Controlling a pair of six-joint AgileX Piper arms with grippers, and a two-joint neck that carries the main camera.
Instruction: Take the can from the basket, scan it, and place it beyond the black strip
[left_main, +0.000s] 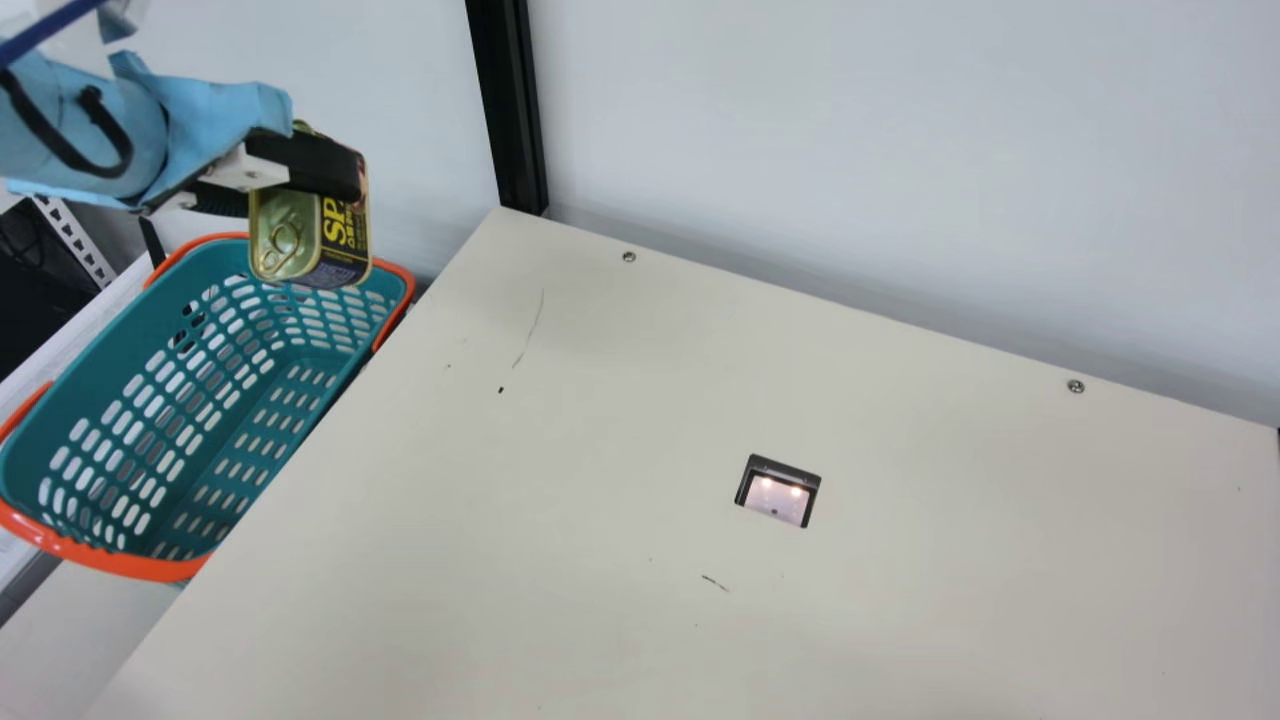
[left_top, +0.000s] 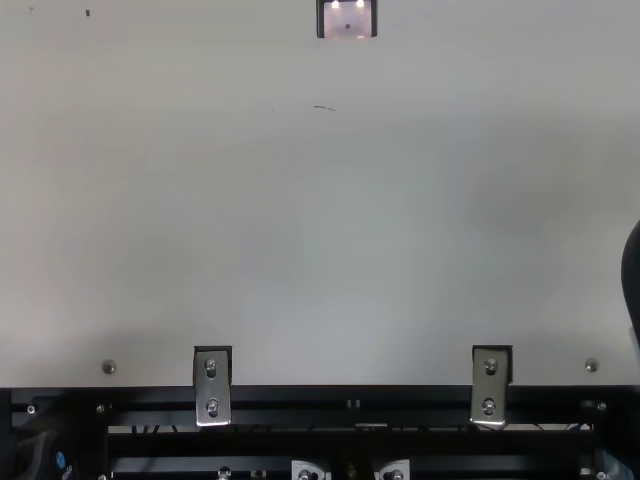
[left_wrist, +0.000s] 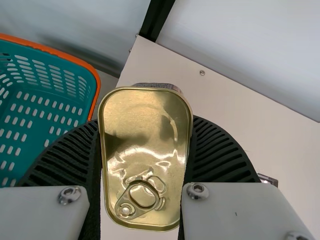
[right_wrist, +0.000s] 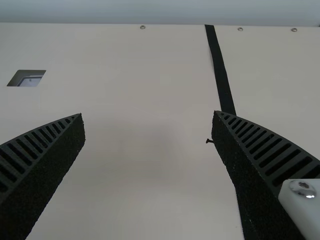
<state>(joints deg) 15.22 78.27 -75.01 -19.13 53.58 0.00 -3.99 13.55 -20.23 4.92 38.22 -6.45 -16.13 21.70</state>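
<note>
Two black, ribbed fingers (left_wrist: 220, 155) of the left gripper (left_wrist: 145, 119) are parted by the can's (left_wrist: 145, 130) width and press on its opposite sides. The can is in the air by the basket's (left_main: 120, 565) far end, near the desk (left_main: 600, 450). It is a rounded metal block with a shiny gold face, a ring pull (left_wrist: 125, 210) and a dark label (left_main: 345, 240). Smooth metal could slip or twist if the hold is weak. Carried too low, the can might knock the basket, slotted teal plastic with an orange rim, or the desk's edge. Farther out, the scanner (left_main: 775, 500) is sunk in the flat cream desk; glare or a wrongly turned face could spoil the reading. The right gripper (right_wrist: 148, 113) has its fingers wide apart, holding nothing, near the flat, narrow black strip (right_wrist: 218, 65).
</note>
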